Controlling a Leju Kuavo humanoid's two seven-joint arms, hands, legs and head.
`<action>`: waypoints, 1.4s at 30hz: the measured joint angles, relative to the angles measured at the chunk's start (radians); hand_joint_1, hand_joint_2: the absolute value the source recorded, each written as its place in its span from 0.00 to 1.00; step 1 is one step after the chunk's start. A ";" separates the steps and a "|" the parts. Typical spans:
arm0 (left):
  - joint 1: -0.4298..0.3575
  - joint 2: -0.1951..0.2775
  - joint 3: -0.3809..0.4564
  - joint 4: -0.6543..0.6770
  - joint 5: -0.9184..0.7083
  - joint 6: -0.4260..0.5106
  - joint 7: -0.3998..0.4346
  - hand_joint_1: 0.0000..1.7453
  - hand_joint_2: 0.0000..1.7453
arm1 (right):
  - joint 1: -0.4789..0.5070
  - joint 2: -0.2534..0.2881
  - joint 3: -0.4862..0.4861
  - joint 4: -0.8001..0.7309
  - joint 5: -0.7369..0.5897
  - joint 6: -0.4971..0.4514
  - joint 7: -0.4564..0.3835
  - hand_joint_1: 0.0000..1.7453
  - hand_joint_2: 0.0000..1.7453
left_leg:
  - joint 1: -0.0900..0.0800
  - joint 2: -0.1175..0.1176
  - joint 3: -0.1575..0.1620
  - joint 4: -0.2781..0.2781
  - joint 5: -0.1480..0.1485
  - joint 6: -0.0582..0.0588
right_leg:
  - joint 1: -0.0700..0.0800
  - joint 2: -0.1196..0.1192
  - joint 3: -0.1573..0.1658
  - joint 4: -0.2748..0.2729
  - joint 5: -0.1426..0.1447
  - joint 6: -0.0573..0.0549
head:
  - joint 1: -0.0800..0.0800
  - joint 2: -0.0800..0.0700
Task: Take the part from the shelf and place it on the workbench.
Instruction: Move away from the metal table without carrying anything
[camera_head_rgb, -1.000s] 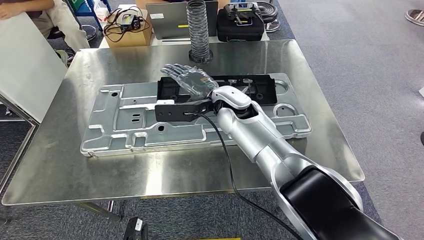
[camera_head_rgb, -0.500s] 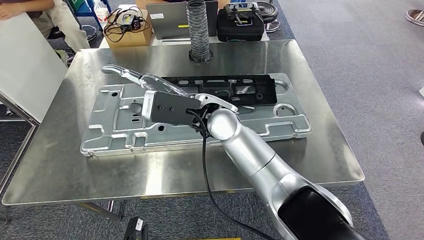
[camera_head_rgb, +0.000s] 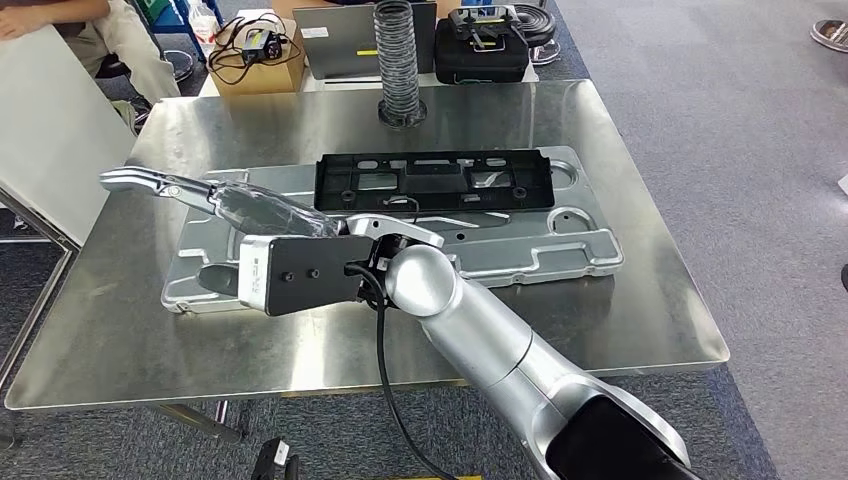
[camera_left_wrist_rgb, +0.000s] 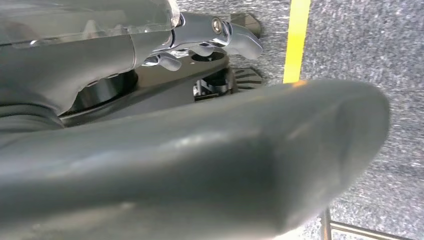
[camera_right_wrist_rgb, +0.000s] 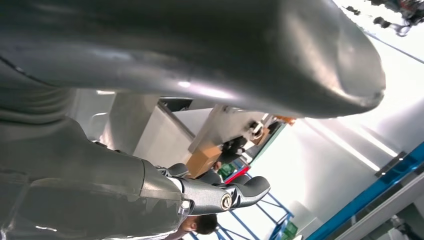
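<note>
Steel bench (camera_head_rgb: 640, 300) carries a large stamped metal plate (camera_head_rgb: 560, 250), and on the far half of that plate lies the black plastic part (camera_head_rgb: 435, 180), flat and apart from our hands. Our right hand (camera_head_rgb: 215, 200) reaches out above the plate's left end, fingers (camera_head_rgb: 135, 180) stretched straight and spread, holding nothing. Our left hand (camera_left_wrist_rgb: 150, 100) hangs over grey carpet beside a yellow floor line (camera_left_wrist_rgb: 296, 40); its fingers look loosely extended, with nothing in them. Just inside the bench's far edge stands a coiled spring hose (camera_head_rgb: 398, 60), and beyond that edge a black case (camera_head_rgb: 480, 50) and a cardboard box (camera_head_rgb: 255, 60) holding cables and a charger.
</note>
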 joint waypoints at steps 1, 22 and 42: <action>0.000 0.000 0.000 0.000 0.000 0.001 0.003 0.00 0.00 | 0.000 0.002 0.003 -0.002 -0.006 0.001 0.000 0.00 0.00 | -0.001 0.000 0.001 -0.001 0.000 0.005 | -0.001 0.000 0.001 -0.003 0.002 0.003 | 0.000 0.000; 0.001 -0.002 0.002 0.000 0.009 0.003 0.010 0.00 0.00 | -0.002 0.019 0.052 -0.022 -0.047 0.016 0.003 0.00 0.00 | 0.028 0.003 -0.070 0.188 -0.115 -0.051 | -0.019 0.000 -0.002 0.012 -0.007 -0.018 | -0.002 0.000; 0.004 -0.005 0.004 0.000 0.001 0.003 0.019 0.00 0.00 | -0.005 0.016 0.066 -0.025 -0.050 -0.003 0.014 0.00 0.00 | 0.008 0.006 -0.006 -0.002 0.013 0.016 | -0.007 -0.002 -0.085 0.232 -0.105 0.020 | 0.003 0.000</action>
